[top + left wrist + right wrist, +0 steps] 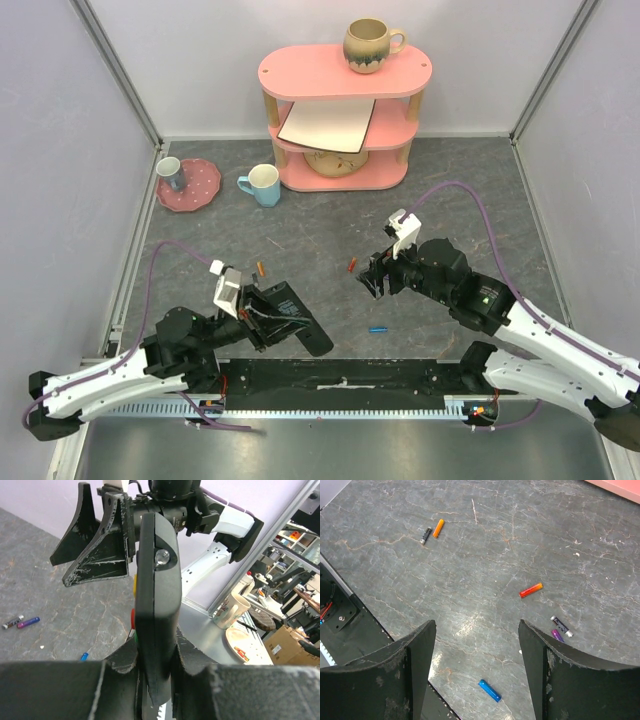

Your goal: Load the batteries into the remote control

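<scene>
Mug (262,184) far left: contents unclear to you | your left fingers (60,690) clamp the remote control (156,605) | right fingers (395,675) spread above blue battery (490,690)

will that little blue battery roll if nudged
Probably: the small blue cylindrical battery lies on its side on the flat grey mat, so a sideways push likely rolls it. Thin and smooth-looking, it may slip when pinched.

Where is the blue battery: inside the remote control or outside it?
Outside. The blue battery lies alone on the grey table, apart from the remote control, which is held in the left tool.
</scene>
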You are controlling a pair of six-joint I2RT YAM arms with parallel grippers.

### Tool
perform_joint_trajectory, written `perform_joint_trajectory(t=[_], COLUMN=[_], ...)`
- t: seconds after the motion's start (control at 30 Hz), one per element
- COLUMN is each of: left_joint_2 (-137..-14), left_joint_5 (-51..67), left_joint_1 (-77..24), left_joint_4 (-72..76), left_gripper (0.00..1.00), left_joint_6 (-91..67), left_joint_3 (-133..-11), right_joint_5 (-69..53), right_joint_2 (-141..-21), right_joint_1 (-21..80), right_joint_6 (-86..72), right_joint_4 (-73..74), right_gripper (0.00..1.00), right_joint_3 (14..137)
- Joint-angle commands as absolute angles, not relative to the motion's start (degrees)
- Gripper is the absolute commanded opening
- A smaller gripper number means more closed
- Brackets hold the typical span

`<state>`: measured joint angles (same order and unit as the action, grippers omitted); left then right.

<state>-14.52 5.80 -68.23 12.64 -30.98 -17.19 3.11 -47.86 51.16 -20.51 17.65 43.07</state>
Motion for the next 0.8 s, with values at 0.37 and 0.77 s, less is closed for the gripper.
perform_joint_trajectory(t=[0.37, 0.77], left_joint_2=[-12.6, -27.4], left_joint_5=[7.2, -14.1], left_joint_1=[-68.2, -68.2], left_joint_4=[19.6, 23.3], left_gripper=[0.02, 0.02], left_joint_6=[-24.3, -34.4], left_joint_3=[-15.6, -14.5], right_joint_5=[7.4, 11.4], right_joint_2=[-48.6, -52.0], right_joint_1=[51.3, 50.6], right_joint_6=[-21.5, -32.6], right_joint_4=[16.3, 12.5], right_gripper=[0.77, 0.90], right_joint_3=[44.0, 40.9])
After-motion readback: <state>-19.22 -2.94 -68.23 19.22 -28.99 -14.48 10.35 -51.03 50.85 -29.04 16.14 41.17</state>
